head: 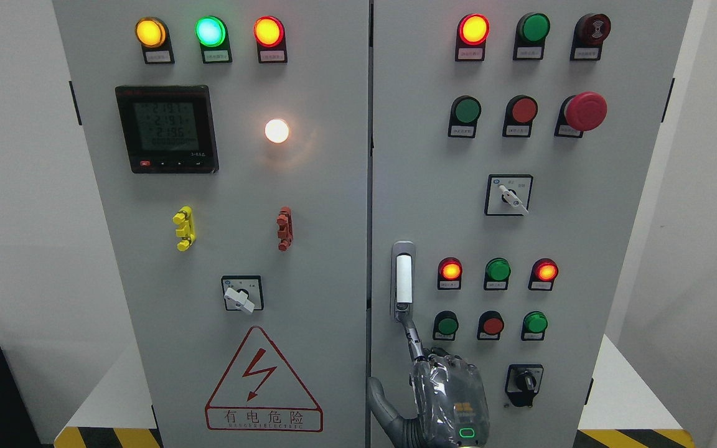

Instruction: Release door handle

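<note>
The door handle (403, 280) is a vertical grey and white bar in a recessed plate at the left edge of the cabinet's right door (582, 218). My right hand (417, 358) comes up from the bottom edge just below it, back towards the camera. Its index finger (409, 330) is stretched up and its tip touches the lower end of the handle. The thumb (376, 395) is spread out to the left, over the seam between the doors. No finger is wrapped around the handle. Both doors look shut. The left arm is out of view.
The right door carries lit indicator lamps, push buttons, a red emergency stop (585, 111) and rotary switches (508, 195), one (523, 382) close to my hand. The left door (240, 249) holds a meter (167, 129), lamps, a switch and a high-voltage warning sign (263, 382).
</note>
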Available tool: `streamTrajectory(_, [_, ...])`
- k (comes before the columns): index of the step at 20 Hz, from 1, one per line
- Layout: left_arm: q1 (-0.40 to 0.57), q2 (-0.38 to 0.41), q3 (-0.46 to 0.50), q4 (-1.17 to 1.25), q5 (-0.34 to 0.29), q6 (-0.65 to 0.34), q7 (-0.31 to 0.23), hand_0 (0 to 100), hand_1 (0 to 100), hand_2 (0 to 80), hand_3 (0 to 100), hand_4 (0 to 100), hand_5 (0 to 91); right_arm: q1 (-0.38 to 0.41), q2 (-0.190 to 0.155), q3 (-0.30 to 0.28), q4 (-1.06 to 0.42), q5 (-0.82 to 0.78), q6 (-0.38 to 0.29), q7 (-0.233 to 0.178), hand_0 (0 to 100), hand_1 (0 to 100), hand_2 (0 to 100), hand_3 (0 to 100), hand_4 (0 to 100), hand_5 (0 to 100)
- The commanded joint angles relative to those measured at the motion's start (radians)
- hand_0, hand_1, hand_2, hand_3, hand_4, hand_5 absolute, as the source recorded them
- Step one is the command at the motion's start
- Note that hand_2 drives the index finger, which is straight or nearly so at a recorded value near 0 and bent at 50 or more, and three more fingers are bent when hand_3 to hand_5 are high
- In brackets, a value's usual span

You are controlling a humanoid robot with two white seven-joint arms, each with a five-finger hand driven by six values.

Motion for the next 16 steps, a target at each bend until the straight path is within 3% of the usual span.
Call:
streamTrajectory(1, [0.000, 0.000, 0.000, 0.000, 0.000, -0.001, 0.000, 0, 0, 4.8, 11, 0, 0.0, 0.000, 0.001, 0.000, -0.052, 0.000, -0.001, -0.004, 36, 24, 0, 77, 72, 70])
streamTrajectory(12, [0.000, 0.000, 0.000, 0.000, 0.000, -0.001, 0.000, 0, 0, 4.7, 11, 0, 0.0, 0.029, -0.001, 0.005, -0.083, -0.003, -0.003, -0.007, 37, 24, 0, 77, 72, 70])
streamTrajectory(16, [0.000, 0.000, 0.000, 0.000, 0.000, -0.001, 0.000, 0, 0, 4.7, 11, 0, 0.0, 0.049, -0.001, 0.005, -0.106, -0.005, -0.006, -0.007, 38, 25, 8, 77, 72, 70])
